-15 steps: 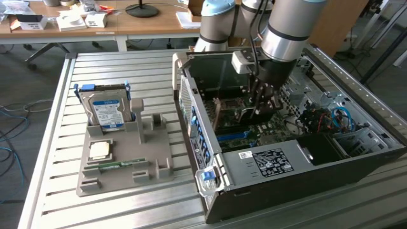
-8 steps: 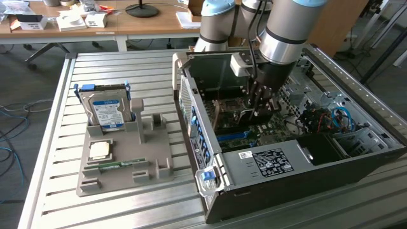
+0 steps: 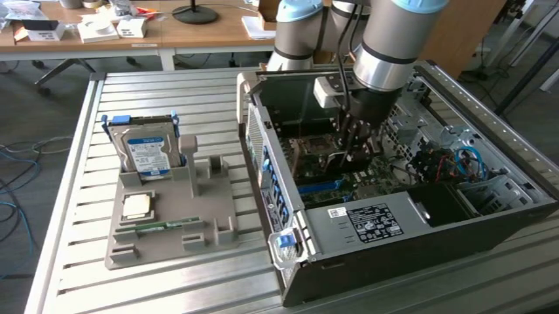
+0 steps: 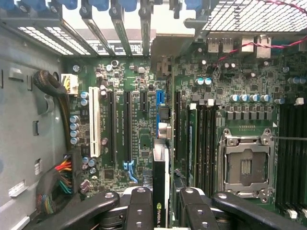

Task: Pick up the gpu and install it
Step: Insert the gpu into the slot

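Wrist view: the tool [image 4: 165, 203] has its black fingers [image 4: 141, 208] closed on the gpu [image 4: 161, 177]. The gpu is a thin flat card seen edge-on, black with a pale silvery edge and a small green logo. It is gripped from both sides and stands upright over the green motherboard [image 4: 139, 129]. It is in line with the short blue slot [image 4: 159, 103], between the long black expansion slots [image 4: 111, 127] and the silvery square processor socket [image 4: 244, 165]. I cannot tell whether its lower edge touches a slot. A white slot [image 4: 94, 122] lies further out, beside a row of small capacitors.

In the exterior view, the arm reaches down into the open black and silver computer case [image 3: 419, 229], which lies on its side at the exterior view's right. The tool [image 3: 354, 144] is low inside the case, over the board. On the slatted metal counter [image 3: 157, 91], at the exterior view's left, is a grey moulded holder [image 3: 209, 229]. It carries a boxy silver hard drive with a blue label [image 3: 148, 154] standing upright, a small square pale chip [image 3: 137, 206] and a narrow green memory stick [image 3: 157, 227].
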You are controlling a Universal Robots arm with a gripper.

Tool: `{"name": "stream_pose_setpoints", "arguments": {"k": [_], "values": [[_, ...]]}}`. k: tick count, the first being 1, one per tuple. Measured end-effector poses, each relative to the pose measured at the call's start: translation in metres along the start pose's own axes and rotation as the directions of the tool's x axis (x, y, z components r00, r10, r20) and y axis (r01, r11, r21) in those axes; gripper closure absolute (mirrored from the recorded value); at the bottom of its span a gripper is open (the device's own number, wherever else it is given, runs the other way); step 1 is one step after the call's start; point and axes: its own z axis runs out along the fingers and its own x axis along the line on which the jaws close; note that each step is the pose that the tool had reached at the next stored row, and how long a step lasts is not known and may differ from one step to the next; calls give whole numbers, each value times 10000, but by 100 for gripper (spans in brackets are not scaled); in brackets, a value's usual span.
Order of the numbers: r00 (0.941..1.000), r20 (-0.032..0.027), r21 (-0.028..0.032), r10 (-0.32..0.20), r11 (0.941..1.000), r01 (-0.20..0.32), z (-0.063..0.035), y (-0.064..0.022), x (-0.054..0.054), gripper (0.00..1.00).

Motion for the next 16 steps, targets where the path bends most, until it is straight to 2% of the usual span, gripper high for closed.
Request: {"name": "stream_pose_setpoints", "arguments": {"k": [16], "values": [[10000, 1, 0, -8, 10000, 8, 24, 96, 3, 74]]}}
